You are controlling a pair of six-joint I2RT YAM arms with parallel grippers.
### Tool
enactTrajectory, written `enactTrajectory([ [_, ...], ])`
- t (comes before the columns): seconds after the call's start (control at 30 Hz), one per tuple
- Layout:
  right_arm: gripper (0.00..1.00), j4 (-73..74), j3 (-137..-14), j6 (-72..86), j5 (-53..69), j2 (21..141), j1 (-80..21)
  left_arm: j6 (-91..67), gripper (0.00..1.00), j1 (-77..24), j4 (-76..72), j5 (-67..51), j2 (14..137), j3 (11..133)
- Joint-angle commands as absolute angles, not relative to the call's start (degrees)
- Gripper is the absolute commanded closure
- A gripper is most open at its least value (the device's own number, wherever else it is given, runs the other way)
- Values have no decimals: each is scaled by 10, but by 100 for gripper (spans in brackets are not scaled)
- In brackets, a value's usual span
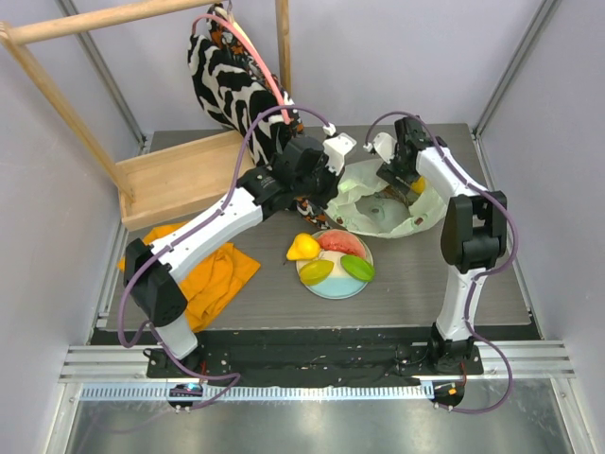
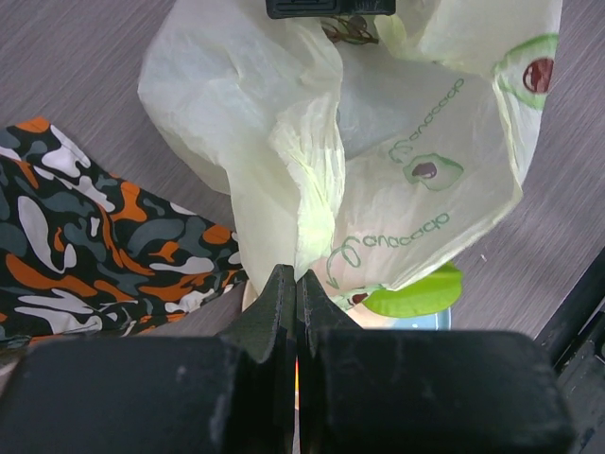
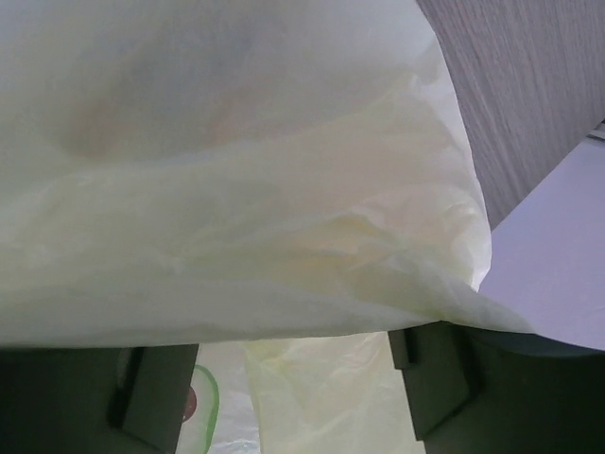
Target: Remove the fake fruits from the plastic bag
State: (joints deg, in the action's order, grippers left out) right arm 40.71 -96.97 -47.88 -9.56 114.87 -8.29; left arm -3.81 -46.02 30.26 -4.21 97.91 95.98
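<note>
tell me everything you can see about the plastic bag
The plastic bag is thin, crinkly and translucent pale green, printed with avocado pictures and lettering. It lies crumpled on the table just behind the plate, mouth open. The left gripper pinches a fold of its rim; the right gripper sits at the mouth, film draped over its open fingers.

We find the plastic bag (image 1: 392, 213) lying right of centre on the table (image 1: 274, 305), with the plate (image 1: 333, 291) just before it. On the plate, the watermelon slice (image 1: 342, 242) sits at the rear, the left oval (image 1: 316, 270) and right oval (image 1: 357, 268) side by side in front; the pear (image 1: 302, 248) sits at its left rim. The left gripper (image 2: 296, 284) pinches the bag's left edge. Inside the bag lies what may be a grape bunch (image 2: 348, 30).
</note>
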Motion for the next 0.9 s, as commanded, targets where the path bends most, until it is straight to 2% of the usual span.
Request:
enactTrajectory([
  [0.0, 16, 373, -979, -512, -142, 1151, -83, -31, 100, -462, 287, -54, 965, 955],
  [0.13, 9, 372, -978, -525, -150, 1163, -83, -32, 100, -461, 285, -57, 965, 953],
  [0.63, 10, 361, -1019, -564, -177, 1243, -76, -35, 100, -461, 284, -62, 959, 938],
  [0.87, 12, 314, -1030, -611, -250, 1287, -66, -32, 100, -462, 285, -60, 951, 927],
])
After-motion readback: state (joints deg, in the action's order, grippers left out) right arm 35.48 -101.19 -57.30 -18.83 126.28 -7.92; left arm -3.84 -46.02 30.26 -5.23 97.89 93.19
